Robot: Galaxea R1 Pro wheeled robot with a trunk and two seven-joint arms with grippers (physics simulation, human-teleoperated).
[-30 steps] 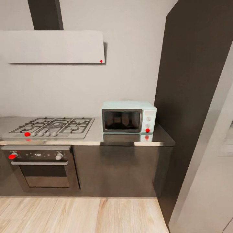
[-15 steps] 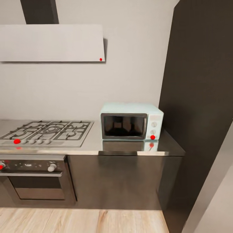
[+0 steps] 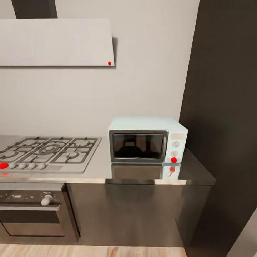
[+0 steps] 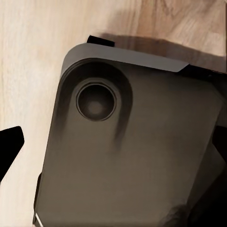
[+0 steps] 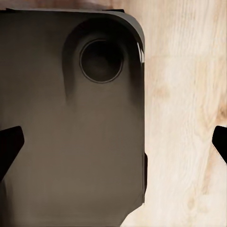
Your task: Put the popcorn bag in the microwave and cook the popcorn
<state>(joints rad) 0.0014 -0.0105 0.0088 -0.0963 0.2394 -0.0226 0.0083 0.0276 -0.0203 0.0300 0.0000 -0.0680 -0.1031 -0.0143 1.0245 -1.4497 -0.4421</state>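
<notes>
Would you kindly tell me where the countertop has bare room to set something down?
One bare strip of countertop lies between hob and microwave, another before the microwave to the front edge. The hob side is crowded with grates.

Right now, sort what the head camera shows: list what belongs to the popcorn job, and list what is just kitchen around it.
Belongs to the job:
- the microwave, door shut, at the counter's right end
- the countertop it stands on

Just kitchen:
- the gas hob set into the counter, left of the microwave
- the oven under the hob
- the range hood on the wall
- the wooden floor
</notes>
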